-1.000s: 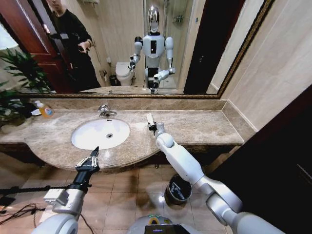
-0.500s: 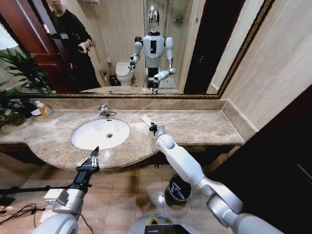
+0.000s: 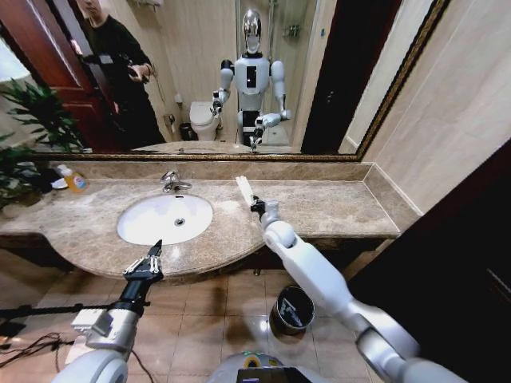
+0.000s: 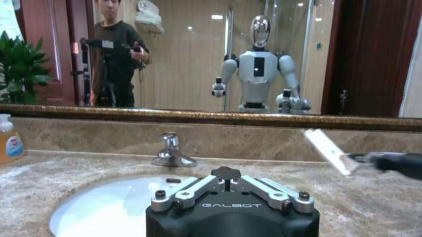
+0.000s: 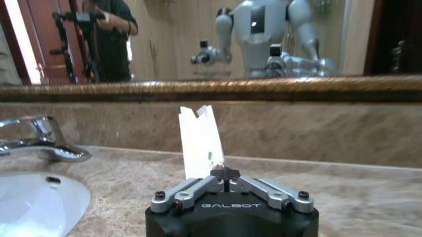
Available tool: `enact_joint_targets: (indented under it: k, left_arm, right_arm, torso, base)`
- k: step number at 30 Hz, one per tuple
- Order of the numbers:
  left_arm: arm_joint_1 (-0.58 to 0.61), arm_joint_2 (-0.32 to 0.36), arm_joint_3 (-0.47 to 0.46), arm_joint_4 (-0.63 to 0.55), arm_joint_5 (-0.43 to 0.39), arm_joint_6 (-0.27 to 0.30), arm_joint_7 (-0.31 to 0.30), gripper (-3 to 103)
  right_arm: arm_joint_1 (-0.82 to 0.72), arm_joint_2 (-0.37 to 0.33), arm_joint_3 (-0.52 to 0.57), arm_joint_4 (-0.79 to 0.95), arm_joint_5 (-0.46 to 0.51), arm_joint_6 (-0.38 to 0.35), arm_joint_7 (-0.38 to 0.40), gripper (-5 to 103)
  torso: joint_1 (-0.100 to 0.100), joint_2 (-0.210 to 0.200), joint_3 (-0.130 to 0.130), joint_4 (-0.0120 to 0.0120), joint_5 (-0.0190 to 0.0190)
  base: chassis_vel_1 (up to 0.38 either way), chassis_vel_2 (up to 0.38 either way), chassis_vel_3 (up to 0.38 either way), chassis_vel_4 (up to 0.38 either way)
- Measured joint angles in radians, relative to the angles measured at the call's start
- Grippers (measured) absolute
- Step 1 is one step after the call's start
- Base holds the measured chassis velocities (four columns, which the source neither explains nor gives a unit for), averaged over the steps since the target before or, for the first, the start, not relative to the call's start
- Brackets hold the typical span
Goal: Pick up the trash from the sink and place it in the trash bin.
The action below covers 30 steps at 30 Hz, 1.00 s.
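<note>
The countertop [image 3: 319, 209] is polished beige marble, and the sink [image 3: 164, 218] is glossy white ceramic. The faucet [image 4: 171, 150] is shiny chrome; the flat packet [image 5: 199, 142] looks like matt white paper.

"GALBOT" in light letters on the black housing of the left gripper [image 4: 231, 182] and of the right gripper [image 5: 226, 174]. Nothing else legible.

Right claw [image 3: 254, 204] grips flat white packet [image 3: 243, 189] above counter [image 3: 335, 209], right of sink [image 3: 164, 218]; left claw [image 3: 144, 261] idle at counter edge.
</note>
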Motion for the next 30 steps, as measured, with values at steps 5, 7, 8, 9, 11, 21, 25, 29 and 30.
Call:
enact_joint_targets:
  k: [5, 7, 8, 9, 11, 21, 25, 29, 30]
  left_arm:
    - [0.000, 0.000, 0.000, 0.000, 0.000, 0.000, 0.000, 0]
    - [0.000, 0.000, 0.000, 0.000, 0.000, 0.000, 0.000, 0]
    - [0.000, 0.000, 0.000, 0.000, 0.000, 0.000, 0.000, 0]
    - [0.000, 0.000, 0.000, 0.000, 0.000, 0.000, 0.000, 0]
    - [0.000, 0.000, 0.000, 0.000, 0.000, 0.000, 0.000, 0]
    - [0.000, 0.000, 0.000, 0.000, 0.000, 0.000, 0.000, 0]
    - [0.000, 0.000, 0.000, 0.000, 0.000, 0.000, 0.000, 0]
    - [0.000, 0.000, 0.000, 0.000, 0.000, 0.000, 0.000, 0]
    - [0.000, 0.000, 0.000, 0.000, 0.000, 0.000, 0.000, 0]
  right_arm:
    - [-0.189, -0.127, 0.116, 0.208, 0.016, -0.006, -0.014, 0]
    - [-0.248, -0.161, 0.144, 0.252, 0.016, -0.004, -0.019, 0]
    - [-0.297, -0.194, 0.167, 0.288, 0.015, 0.002, -0.019, 0]
    - [-0.297, -0.194, 0.167, 0.288, 0.015, 0.002, -0.019, 0]
    - [-0.393, -0.249, 0.222, 0.351, 0.011, 0.022, -0.017, 0]
    - [-0.814, -0.271, 0.511, 0.514, -0.014, 0.078, -0.081, 0]
    - [-0.961, -0.222, 0.572, 0.511, -0.075, 0.145, -0.138, 0]
    - [-1.072, -0.167, 0.565, 0.455, -0.156, 0.226, -0.167, 0]
    - [-1.072, -0.167, 0.565, 0.455, -0.156, 0.226, -0.167, 0]
  torso:
    - [0.000, 0.000, 0.000, -0.0001, 0.0002]
    - [0.000, 0.000, 0.000, -0.0005, 0.0002]
    - [0.000, 0.000, 0.000, -0.0002, 0.0003]
    - [0.000, 0.000, 0.000, -0.0002, 0.0003]
    - [0.000, 0.000, 0.000, -0.0002, 0.0002]
    - [0.000, 0.000, 0.000, -0.0002, 0.0001]
    - [0.000, 0.000, 0.000, -0.0001, 0.0002]
    - [0.000, 0.000, 0.000, -0.0001, -0.0001]
    - [0.000, 0.000, 0.000, -0.0001, -0.0001]
  base:
    - [0.000, 0.000, 0.000, 0.000]
    - [0.000, 0.000, 0.000, 0.000]
    - [0.000, 0.000, 0.000, 0.000]
    - [0.000, 0.000, 0.000, 0.000]
    - [0.000, 0.000, 0.000, 0.000]
    - [0.000, 0.000, 0.000, 0.000]
    - [0.000, 0.000, 0.000, 0.000]
    - [0.000, 0.000, 0.000, 0.000]
    - [0.000, 0.000, 0.000, 0.000]
